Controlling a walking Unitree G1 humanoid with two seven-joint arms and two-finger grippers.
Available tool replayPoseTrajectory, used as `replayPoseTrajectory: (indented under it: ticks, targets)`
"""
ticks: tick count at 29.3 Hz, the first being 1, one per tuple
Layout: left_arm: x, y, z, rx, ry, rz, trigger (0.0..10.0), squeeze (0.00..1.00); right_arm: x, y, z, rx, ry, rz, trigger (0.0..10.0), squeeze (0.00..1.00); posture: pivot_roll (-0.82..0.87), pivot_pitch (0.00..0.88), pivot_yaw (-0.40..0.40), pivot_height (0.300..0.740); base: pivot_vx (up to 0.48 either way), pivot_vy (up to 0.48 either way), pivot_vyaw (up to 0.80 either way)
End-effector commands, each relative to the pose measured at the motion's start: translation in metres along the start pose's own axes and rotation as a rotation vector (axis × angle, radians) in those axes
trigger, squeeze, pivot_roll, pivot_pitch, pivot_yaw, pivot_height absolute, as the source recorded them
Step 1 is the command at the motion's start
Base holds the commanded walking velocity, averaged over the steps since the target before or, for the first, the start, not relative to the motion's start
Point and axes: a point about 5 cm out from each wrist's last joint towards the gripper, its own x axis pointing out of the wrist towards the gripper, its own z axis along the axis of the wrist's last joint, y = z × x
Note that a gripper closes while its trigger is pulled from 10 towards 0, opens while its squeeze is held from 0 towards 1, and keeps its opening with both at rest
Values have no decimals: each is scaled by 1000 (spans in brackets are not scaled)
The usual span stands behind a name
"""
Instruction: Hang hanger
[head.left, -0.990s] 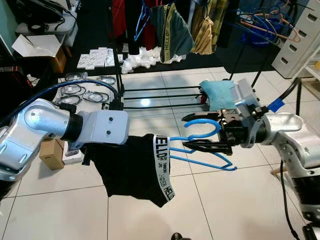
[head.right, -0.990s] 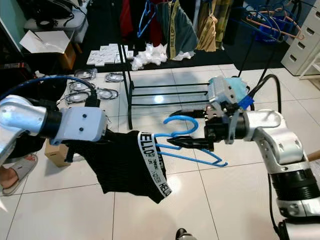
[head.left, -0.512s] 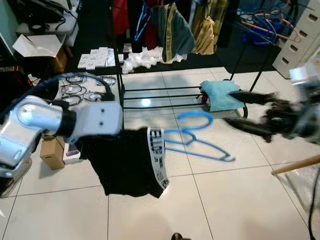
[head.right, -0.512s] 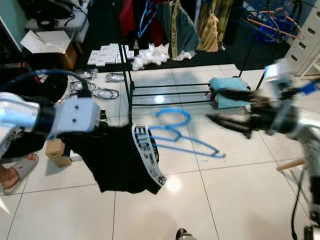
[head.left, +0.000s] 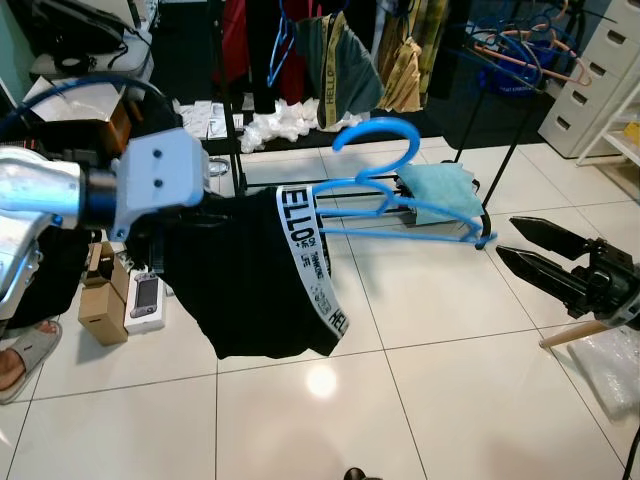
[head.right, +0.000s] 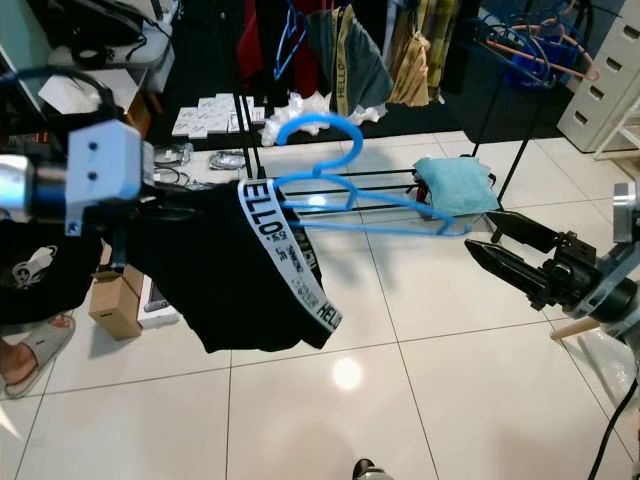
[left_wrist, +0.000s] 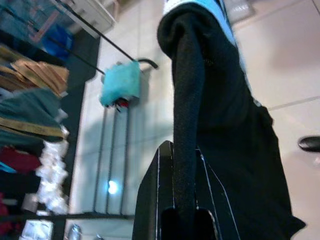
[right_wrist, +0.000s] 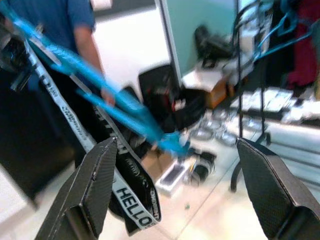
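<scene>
"HELLO" on garment waistband (head.left: 312, 262)

The floor (head.left: 420, 380) is pale glossy tile with dark grout, and a ceiling light glares off it near the front. A black clothes rack (head.left: 240, 120) stands at the back, hung with garments (head.left: 345, 65); a teal cloth (head.left: 435, 185) lies on its low rails. White packets (head.right: 205, 115) lie on the black floor covering and cable coils (head.right: 225, 158) on the tiles beside it. A cardboard box (head.left: 100, 300) sits to the left, a white drawer unit (head.left: 590, 85) to the right. A person in a blue shirt (right_wrist: 55, 20) stands nearby.
</scene>
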Motion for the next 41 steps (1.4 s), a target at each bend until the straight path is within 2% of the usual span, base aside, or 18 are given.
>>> replayPoseTrajectory:
  ticks: [1,2,3,5,8,11,12,13,14,15,23,29,30,31,39,41]
  targets:
    - [-3,4,0,7,-14,7,0,0,-9,0,-1,59,-71,-18,10000,333,-9,116,2,740,0,0,0]
    - [-3,4,0,7,-14,7,0,0,-9,0,-1,59,-71,-18,10000,333,-9,116,2,740,0,0,0]
    - [-3,6,1,10,-21,18,0,0,-12,0,-5,88,-84,-27,10000,0,-8,117,2,740,0,0,0]
    - [-3,10,6,14,-71,49,0,0,-16,-1,-19,139,-59,-50,10000,0,-12,117,3,740,0,0,0]
    - [-3,10,6,14,-71,49,0,0,-16,-1,-19,139,-59,-50,10000,0,-12,117,3,740,0,0,0]
    - [2,16,22,9,-210,90,0,0,-15,1,-47,211,-1,-90,10000,0,-6,114,2,740,0,0,0]
    - [2,16,22,9,-210,90,0,0,-15,1,-47,211,-1,-90,10000,0,-6,114,2,740,0,0,0]
    - [4,18,27,10,-246,104,4196,0,-14,2,-56,244,10,-97,10000,0,-6,115,3,740,0,0,0]
    - [4,18,27,10,-246,104,4196,0,-14,2,-56,244,10,-97,10000,0,-6,115,3,740,0,0,0]
    - [6,21,32,13,-290,113,10000,0,-11,3,-65,276,22,-110,10000,0,-4,115,3,740,0,0,0]
    - [9,23,50,29,-424,98,10000,0,1,3,-79,333,19,-144,10000,0,-4,115,5,740,0,0,0]
    - [15,19,59,43,-481,70,10000,0,20,15,-81,347,40,-47,10000,0,-2,116,6,740,0,0,0]
    - [18,17,62,45,-497,61,10000,0,30,29,-80,332,100,69,10000,0,-2,116,6,740,0,0,0]
    - [19,17,63,43,-505,59,10000,0,33,35,-79,329,120,120,10000,0,-3,116,6,740,0,0,0]
    - [19,17,63,43,-505,59,10000,0,33,35,-79,329,120,120,10000,0,-3,116,6,740,0,0,0]
    - [20,17,64,43,-508,57,10000,0,36,40,-77,329,123,162,10000,0,-3,116,6,740,0,0,0]
